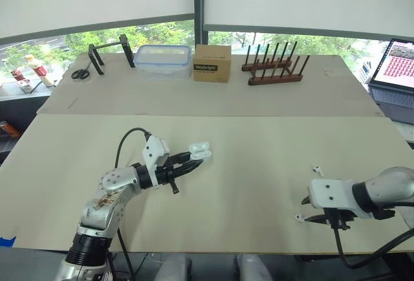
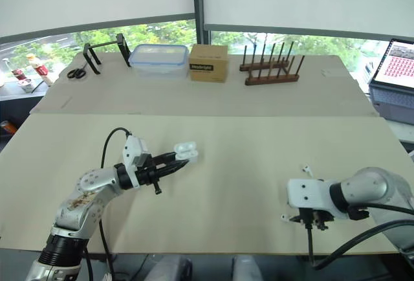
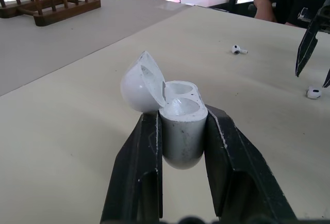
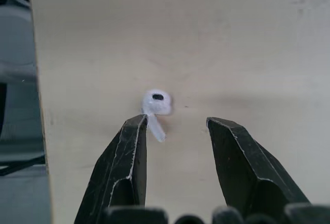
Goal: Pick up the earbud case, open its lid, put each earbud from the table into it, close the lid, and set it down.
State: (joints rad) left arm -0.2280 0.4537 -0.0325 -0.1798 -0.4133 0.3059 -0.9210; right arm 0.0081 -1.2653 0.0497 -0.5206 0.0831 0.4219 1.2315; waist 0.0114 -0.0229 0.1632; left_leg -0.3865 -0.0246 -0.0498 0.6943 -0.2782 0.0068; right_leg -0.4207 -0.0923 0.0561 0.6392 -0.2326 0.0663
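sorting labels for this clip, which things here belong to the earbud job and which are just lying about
Job: earbud case, lid open, in left end effector; near earbud, at open right end effector; far earbud.
Lying about: scissors, black stand, clear container, cardboard box, wooden rack, laptop.

One earbud case (image 3: 180,126), two earbuds (image 3: 236,49) (image 3: 313,92)

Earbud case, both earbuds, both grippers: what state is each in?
Earbud case: lid open, sockets empty, gripped.
Left gripper: jaws shut on the earbud case.
Near earbud: loose on the table.
Far earbud: loose on the table.
Right gripper: jaws open, by the near earbud.
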